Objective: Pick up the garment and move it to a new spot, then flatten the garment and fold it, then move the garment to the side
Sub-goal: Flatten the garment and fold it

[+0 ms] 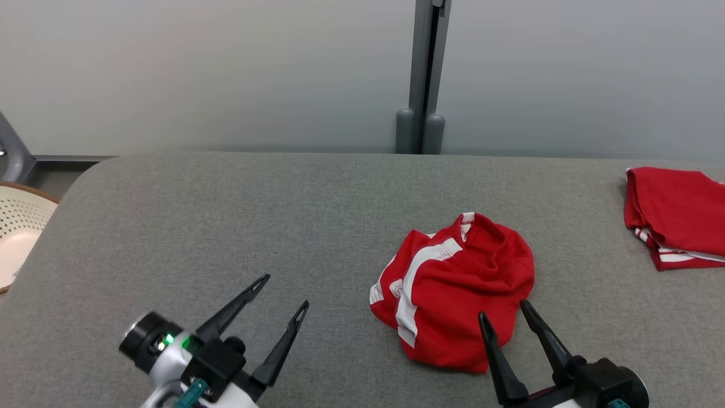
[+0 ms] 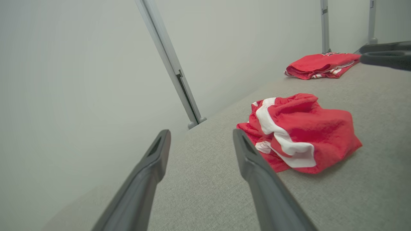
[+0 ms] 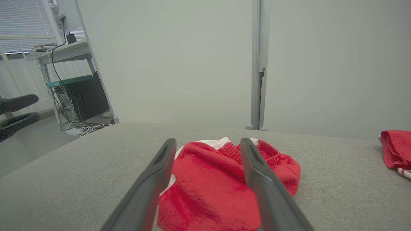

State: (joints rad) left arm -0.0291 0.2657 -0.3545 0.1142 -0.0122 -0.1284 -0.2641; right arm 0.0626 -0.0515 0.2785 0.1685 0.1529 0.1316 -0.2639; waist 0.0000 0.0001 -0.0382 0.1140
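Both jaws stand released and empty: my left gripper (image 1: 286,290) over the grey table (image 1: 226,215), my right gripper (image 1: 503,309) at the near edge of the crumpled garment (image 1: 453,283), centre-right. I cannot make out its long axis in the bunching; its white stripe (image 1: 416,277) runs near-to-far. A folded red cloth (image 1: 677,215) is cut off at far right.

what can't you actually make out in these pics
Folded red garment: head view, cut off by the right edge.
Crumpled red garment: bunched on itself, so its full shape is hidden; in the right wrist view, fingers of the right hand cover part of it.
White emblem on it: head view, too small to read.
Perforated basket: head view, cut off by the left edge.
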